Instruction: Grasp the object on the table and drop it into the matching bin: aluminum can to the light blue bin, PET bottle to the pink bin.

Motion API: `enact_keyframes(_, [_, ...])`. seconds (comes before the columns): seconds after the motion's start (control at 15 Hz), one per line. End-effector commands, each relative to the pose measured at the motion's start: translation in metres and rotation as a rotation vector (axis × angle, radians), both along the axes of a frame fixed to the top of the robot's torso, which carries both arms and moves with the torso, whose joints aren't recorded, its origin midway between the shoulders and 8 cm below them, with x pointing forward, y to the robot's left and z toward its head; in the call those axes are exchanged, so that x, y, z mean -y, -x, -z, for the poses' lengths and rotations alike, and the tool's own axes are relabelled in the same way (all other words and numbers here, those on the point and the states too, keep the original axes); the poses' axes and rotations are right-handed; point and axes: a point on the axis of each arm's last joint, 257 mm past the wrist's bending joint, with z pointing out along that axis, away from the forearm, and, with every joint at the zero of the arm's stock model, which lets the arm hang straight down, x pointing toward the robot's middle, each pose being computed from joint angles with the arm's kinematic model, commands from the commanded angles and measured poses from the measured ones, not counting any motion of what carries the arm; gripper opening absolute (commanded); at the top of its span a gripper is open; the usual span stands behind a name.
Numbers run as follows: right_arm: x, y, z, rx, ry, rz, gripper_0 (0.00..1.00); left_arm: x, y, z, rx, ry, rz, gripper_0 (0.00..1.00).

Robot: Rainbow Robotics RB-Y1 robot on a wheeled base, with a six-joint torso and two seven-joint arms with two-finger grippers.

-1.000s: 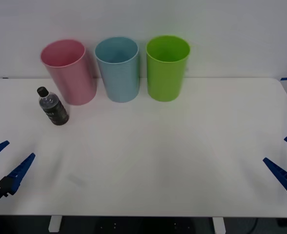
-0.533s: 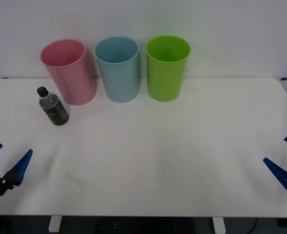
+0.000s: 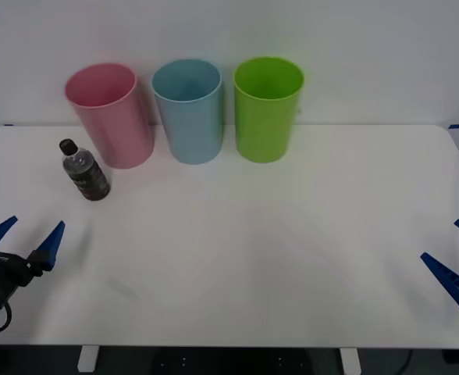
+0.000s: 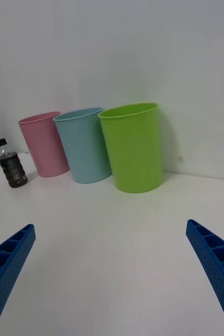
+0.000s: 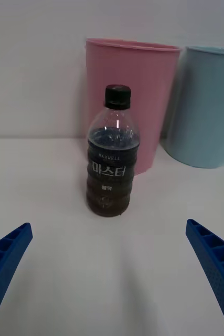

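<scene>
Left gripper (image 3: 23,241) hovers spread wide at the near left of the large white desk (image 3: 292,234), facing the small clear plastic bottle with dark contents and black cap (image 3: 83,171), which stands upright just beside the tall pink plastic bin (image 3: 112,117). Nearly full, it looks fairly stiff but smooth; its ribbed lower body seems the best hold. Right gripper (image 3: 457,262) waits open at the right edge.

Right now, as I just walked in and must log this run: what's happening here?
The left gripper, open, sits near the table's front left edge, lined up with the upright PET bottle, which stands untouched in front of the pink bin. The right gripper waits open at the right edge. Nothing is grasped yet.
</scene>
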Motion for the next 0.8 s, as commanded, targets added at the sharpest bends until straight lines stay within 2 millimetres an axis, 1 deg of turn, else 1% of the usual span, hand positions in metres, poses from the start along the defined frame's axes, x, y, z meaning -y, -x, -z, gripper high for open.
enact_keyframes(0.07, [0.0, 0.0, 0.0, 0.0, 0.0, 0.0, 1.0, 0.003, -0.016, 0.003, -0.004, -0.008, 0.001, 1.0])
enact_keyframes(0.27, [0.0, 0.0, 0.0, 0.0, 0.0, 0.0, 1.0, 0.011, -0.037, 0.01, -0.014, -0.009, -0.004, 1.0])
enact_keyframes(0.53, [0.0, 0.0, 0.0, 0.0, 0.0, 0.0, 1.0, 0.023, -0.058, 0.01, -0.011, -0.019, -0.018, 1.0])
enact_keyframes(0.8, [0.0, 0.0, 0.0, 0.0, 0.0, 0.0, 1.0, 0.026, -0.085, 0.011, -0.018, -0.029, -0.022, 1.0])
